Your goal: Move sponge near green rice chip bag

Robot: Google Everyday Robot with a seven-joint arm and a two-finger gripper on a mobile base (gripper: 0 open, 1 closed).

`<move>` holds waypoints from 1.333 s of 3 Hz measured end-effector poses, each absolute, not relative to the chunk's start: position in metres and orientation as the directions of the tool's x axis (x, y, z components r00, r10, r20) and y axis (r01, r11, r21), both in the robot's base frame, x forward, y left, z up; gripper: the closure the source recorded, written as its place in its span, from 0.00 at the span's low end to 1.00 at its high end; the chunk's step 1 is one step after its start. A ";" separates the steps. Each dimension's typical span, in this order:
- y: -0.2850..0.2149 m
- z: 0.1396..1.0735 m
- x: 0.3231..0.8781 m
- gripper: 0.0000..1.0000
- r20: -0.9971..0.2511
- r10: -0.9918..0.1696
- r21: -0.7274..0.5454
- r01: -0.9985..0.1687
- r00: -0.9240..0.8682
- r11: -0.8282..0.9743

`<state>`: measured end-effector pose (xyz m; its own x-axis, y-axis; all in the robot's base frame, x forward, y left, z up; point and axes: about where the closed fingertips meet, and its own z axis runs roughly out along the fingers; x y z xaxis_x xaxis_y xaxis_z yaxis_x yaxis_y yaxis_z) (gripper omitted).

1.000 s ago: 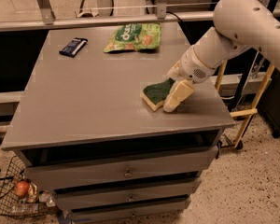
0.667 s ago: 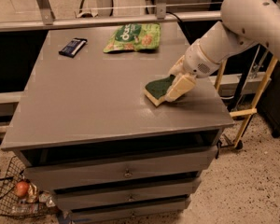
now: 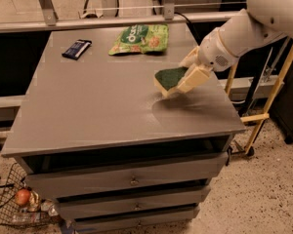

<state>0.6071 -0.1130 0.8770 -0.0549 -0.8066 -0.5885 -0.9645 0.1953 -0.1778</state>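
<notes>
Starting at the bottom of the frame: a wire basket [image 3: 17, 206] sits on the floor at lower left. The desk [image 3: 88, 111] has 3 drawer fronts [image 3: 132, 179] below its grey top.

Right of centre is the action. The gripper [image 3: 184, 73] is pinching the sponge [image 3: 169, 78] by its right end, with 1 cream finger [image 3: 194, 77] along the yellow foam side. The sponge is tilted, green scouring face up and toward the left. Going by the shadow on the desk under it, I'd say it's lifted clear rather than dragging.

Farther back, top centre, the green rice chip bag [image 3: 140, 39] lies flat, well apart from the sponge. A small dark blue bar [image 3: 77, 48] sits at upper left, well off the route.

So this looks like the carry leg, roughly halfway. To do it well, I'd keep the pinch firm, since that grip is off-centre and soft foam can pivot. Travel up and left in the frame while staying just high enough to clear the surface. Set down just beside the bag's near edge, not on it, because crinkly bags slide if nudged. Then let go.
</notes>
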 end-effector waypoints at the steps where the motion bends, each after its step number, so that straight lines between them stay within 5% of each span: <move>1: -0.111 0.875 0.607 1.00 -0.588 -0.807 -0.174 -0.966 -0.054 0.192; 4: -0.114 0.886 0.662 1.00 -0.572 -0.820 -0.324 -0.925 0.023 0.199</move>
